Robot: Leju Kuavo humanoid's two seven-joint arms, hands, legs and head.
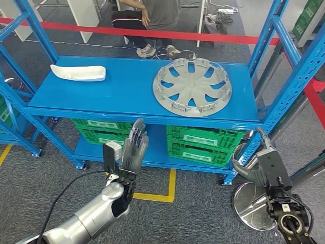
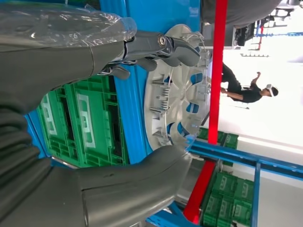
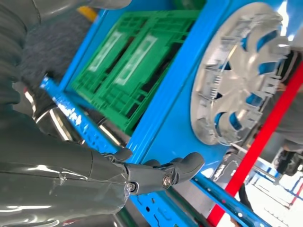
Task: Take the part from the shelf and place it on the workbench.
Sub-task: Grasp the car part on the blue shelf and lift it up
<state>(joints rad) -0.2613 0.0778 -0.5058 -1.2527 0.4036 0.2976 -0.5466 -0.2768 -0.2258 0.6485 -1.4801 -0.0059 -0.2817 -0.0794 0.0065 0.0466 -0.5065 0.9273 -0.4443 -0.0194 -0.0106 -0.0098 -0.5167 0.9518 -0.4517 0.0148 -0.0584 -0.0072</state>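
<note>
A silver wheel cover [image 1: 191, 86] lies flat on the right half of the blue shelf's top board [image 1: 126, 96]; it also appears in both wrist views [image 2: 178, 94] [image 3: 239, 75]. A white curved part [image 1: 78, 72] lies at the board's far left. My left hand [image 1: 134, 147] is raised in front of the shelf edge, below and left of the wheel cover, fingers [image 2: 161, 47] and thumb [image 2: 143, 175] spread, holding nothing. My right hand [image 1: 247, 165] hangs low by the shelf's right post, its fingers [image 3: 161, 175] stretched out and empty.
Green crates [image 1: 199, 145] [image 1: 101, 131] fill the lower shelf. Blue uprights [image 1: 268, 40] frame the top board's sides. A round metal disc [image 1: 253, 206] lies on the floor under my right arm. A person [image 1: 153, 20] sits behind red tape [image 1: 215, 36].
</note>
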